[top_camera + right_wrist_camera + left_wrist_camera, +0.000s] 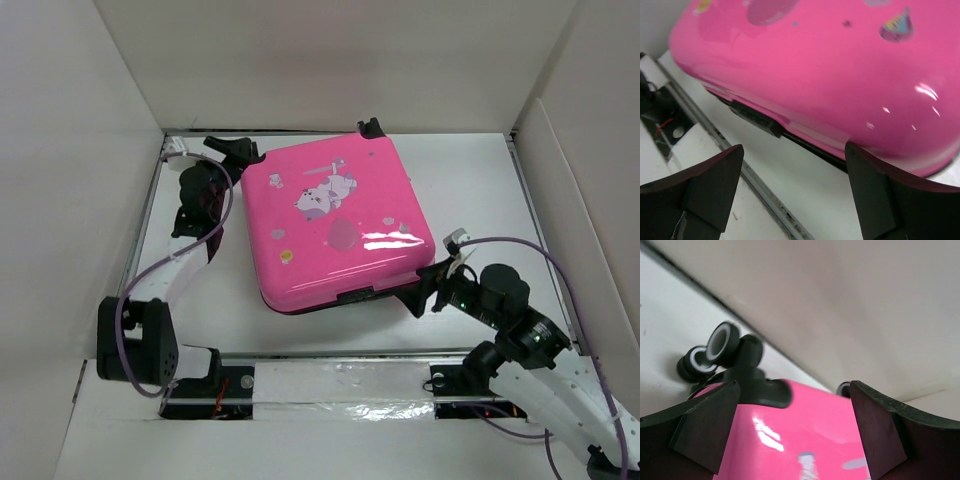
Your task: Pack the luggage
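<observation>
A white table [500,200] boxed in by plain white walls [330,60] holds everything. The luggage [335,225] lies flat near its middle, turned at a slight angle, printed shell up and lid shut, so packing looks not yet begun. A dark fitting [755,117] sits on its near edge over the seam, probably the catch to be released. At the far-left corner a black wheel [722,342] juts out. The left gripper [248,153] hangs just beside it, fingers spread wide over the pink shell, likely placed to steady that end. At the opposite, near-right corner the right gripper [425,288] points at the seam, jaws also apart and holding nothing, seemingly lined up to pry the lid.
</observation>
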You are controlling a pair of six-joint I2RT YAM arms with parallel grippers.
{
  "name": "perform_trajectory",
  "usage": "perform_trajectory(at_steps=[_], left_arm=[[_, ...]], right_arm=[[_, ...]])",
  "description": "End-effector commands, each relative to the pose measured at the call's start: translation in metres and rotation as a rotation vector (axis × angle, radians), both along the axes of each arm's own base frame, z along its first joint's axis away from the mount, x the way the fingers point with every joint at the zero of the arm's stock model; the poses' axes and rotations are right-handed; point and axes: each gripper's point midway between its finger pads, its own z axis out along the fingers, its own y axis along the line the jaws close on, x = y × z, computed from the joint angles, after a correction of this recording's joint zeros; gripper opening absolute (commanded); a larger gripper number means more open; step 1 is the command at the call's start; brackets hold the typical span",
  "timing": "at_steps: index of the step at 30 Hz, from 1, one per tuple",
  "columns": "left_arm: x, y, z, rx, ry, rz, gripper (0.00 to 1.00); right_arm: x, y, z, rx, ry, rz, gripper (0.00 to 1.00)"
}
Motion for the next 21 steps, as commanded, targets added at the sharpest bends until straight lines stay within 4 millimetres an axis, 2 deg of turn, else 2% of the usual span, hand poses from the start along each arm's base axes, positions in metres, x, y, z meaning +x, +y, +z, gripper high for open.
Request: perform_trajectory(at_steps=[1,2,4,5,6,7,8,9,10,11,12,13,15,16,18,19,20,21], left_arm=[[-0.029,0.016,0.097,-0.035,-0.237,0.062,0.91],[-0.043,0.014,0.112,-0.044,-0.274,0.061,0.91],[-0.058,0.012,0.092,-0.036,-0.234,0.076,0.91],[-0.073,0.011,0.094,-0.047,-0.253,0.063,0.91],[-0.081,0.009,0.056,-0.052,-0.188,0.05,0.91],[-0.088,0.011,0.045,-0.079,-0.179,0.051,0.9],[-0.102,0.014,0.042,-0.088,-0.194,0.058,0.88],[-0.108,0.017,0.029,-0.085,-0.178,0.068,0.8],[-0.114,0.02,-0.006,-0.06,-0.101,0.078,0.77],[-0.122,0.022,-0.011,-0.046,-0.1,0.076,0.71],[-0.126,0.019,-0.021,-0.028,-0.081,0.058,0.58],[-0.132,0.02,-0.046,-0.004,-0.012,0.053,0.51],[-0.14,0.018,-0.061,0.023,0.009,0.029,0.35],[-0.145,0.02,-0.081,0.044,0.067,0.036,0.31],[-0.151,0.024,-0.096,0.086,0.097,0.038,0.23],[-0.157,0.024,-0.115,0.102,0.143,0.033,0.22],[-0.16,0.023,-0.122,0.102,0.149,0.022,0.21],[-0.163,0.02,-0.13,0.1,0.16,0.003,0.21]], right_arm=[[0.008,-0.034,-0.023,-0.046,0.11,-0.265,0.9],[0.006,-0.037,-0.027,-0.046,0.122,-0.283,0.9],[0.007,-0.042,-0.031,-0.043,0.141,-0.339,0.92],[0.007,-0.043,-0.035,-0.053,0.15,-0.35,0.93],[0.01,-0.044,-0.043,-0.062,0.155,-0.368,0.93],[0.01,-0.04,-0.048,-0.068,0.153,-0.351,0.93],[0.015,-0.033,-0.045,-0.045,0.13,-0.337,0.93],[0.018,-0.026,-0.05,-0.06,0.131,-0.319,0.93],[0.02,-0.02,-0.055,-0.087,0.111,-0.277,0.9],[0.027,-0.014,-0.048,-0.071,0.078,-0.269,0.89],[0.032,-0.01,-0.052,-0.111,0.075,-0.264,0.88],[0.042,-0.012,-0.045,-0.139,0.031,-0.278,0.85],[0.057,-0.011,-0.032,-0.15,-0.023,-0.298,0.83],[0.062,-0.008,-0.031,-0.191,-0.049,-0.271,0.83],[0.073,-0.004,-0.012,-0.161,-0.109,-0.278,0.83],[0.08,-0.008,-0.008,-0.174,-0.139,-0.283,0.83],[0.085,-0.01,-0.008,-0.171,-0.158,-0.293,0.83],[0.093,-0.011,0.002,-0.14,-0.191,-0.303,0.83]])
